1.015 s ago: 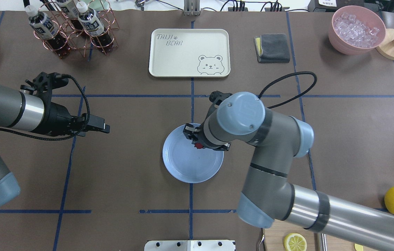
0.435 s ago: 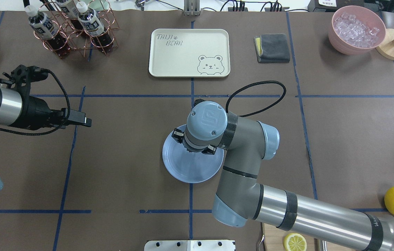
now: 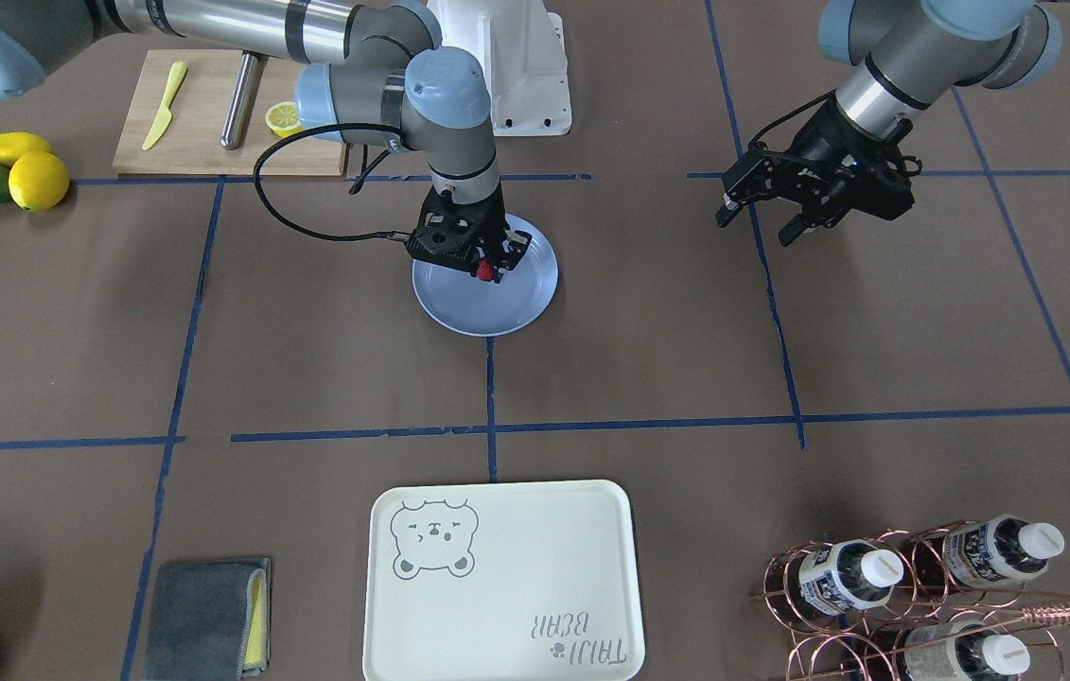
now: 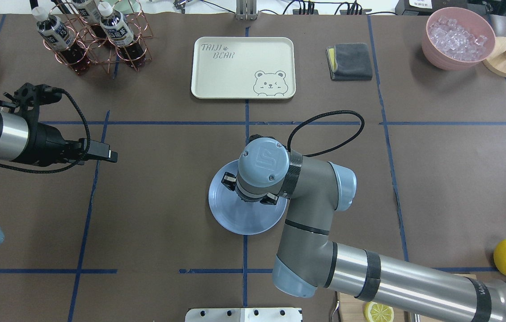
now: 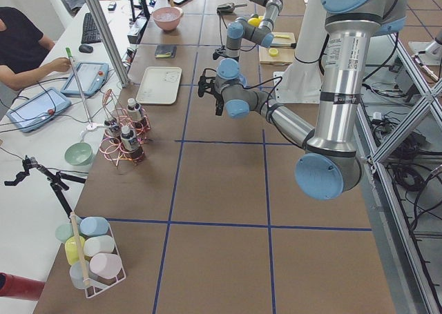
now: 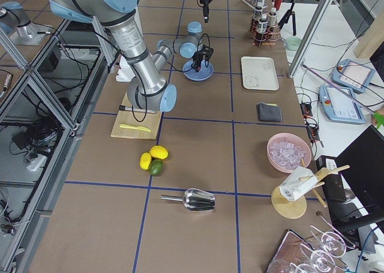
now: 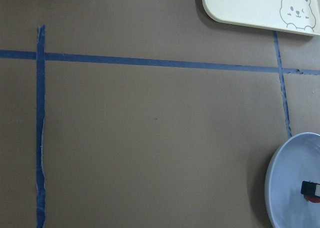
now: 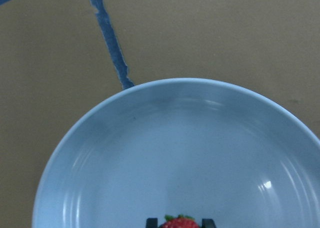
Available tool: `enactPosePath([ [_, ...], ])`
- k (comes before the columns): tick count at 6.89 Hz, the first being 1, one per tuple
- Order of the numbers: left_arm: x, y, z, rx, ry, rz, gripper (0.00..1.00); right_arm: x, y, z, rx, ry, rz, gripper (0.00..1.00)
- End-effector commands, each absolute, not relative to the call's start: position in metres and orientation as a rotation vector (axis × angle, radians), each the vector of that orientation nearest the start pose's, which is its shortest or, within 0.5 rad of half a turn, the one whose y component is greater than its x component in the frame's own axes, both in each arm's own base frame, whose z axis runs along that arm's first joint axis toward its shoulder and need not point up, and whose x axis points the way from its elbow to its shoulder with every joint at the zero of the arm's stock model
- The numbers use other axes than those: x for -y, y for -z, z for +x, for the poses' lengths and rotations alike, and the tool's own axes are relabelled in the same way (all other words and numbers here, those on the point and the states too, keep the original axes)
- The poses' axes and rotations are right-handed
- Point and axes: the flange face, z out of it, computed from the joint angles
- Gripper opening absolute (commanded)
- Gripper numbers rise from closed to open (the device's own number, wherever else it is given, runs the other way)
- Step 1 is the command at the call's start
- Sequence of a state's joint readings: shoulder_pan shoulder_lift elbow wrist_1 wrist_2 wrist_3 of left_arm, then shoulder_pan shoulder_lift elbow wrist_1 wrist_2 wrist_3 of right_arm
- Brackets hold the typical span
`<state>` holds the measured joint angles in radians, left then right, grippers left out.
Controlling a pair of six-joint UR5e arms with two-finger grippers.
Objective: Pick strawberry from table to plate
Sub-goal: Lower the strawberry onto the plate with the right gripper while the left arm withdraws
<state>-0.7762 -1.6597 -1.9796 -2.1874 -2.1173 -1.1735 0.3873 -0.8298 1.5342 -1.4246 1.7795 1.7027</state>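
The small red strawberry (image 3: 486, 271) hangs just above the light blue plate (image 3: 517, 305), pinched in my right gripper (image 3: 484, 264), which is shut on it. The right wrist view shows the berry (image 8: 179, 221) between the two fingertips over the plate's glossy inside (image 8: 150, 153). From overhead my right wrist hides the berry, but much of the plate shows on the brown paper table (image 4: 159, 210). My left gripper (image 3: 760, 223) hovers open and holds nothing, well off to the robot's left of the plate.
A cream bear tray (image 4: 243, 67) lies beyond the plate. A copper bottle rack (image 4: 91, 36), a grey cloth (image 4: 350, 61) and a pink bowl of ice (image 4: 457, 38) line the far side. Lemons (image 3: 24, 170) and a cutting board (image 3: 203, 113) lie near the robot's base.
My right arm has swung its wrist in over the plate, covering the strawberry from overhead. My left arm drew back to the left, then held still.
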Motion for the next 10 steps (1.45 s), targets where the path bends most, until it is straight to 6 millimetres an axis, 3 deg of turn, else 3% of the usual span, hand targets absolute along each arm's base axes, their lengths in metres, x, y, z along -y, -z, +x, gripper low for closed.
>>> enactPosePath([
  [1, 0.411, -0.347, 0.302, -1.168, 0.030, 0.193, 0.99, 0.376, -0.216, -0.631, 0.863, -0.392, -0.089, 0.00],
  [3, 0.411, -0.347, 0.303, -1.170, 0.029, 0.193, 0.99, 0.376, -0.219, -0.631, 0.858, -0.389, -0.087, 0.00],
  [5, 0.411, -0.345, 0.304, -1.172, 0.028, 0.194, 0.99, 0.376, -0.219, -0.631, 0.858, -0.387, -0.087, 0.96],
  [7, 0.412, -0.346, 0.304, -1.171, 0.029, 0.193, 0.99, 0.376, -0.215, -0.628, 0.866, -0.387, -0.083, 1.00],
  [8, 0.411, -0.347, 0.302, -1.169, 0.029, 0.192, 0.99, 0.389, -0.201, -0.603, 0.902, -0.397, -0.076, 1.00],
  [9, 0.410, -0.351, 0.301, -1.162, 0.022, 0.195, 0.99, 0.385, -0.209, -0.560, 0.910, -0.393, -0.081, 1.00],
  [10, 0.409, -0.367, 0.287, -1.129, -0.029, 0.236, 0.99, 0.386, -0.233, -0.490, 0.937, -0.310, -0.074, 1.00],
])
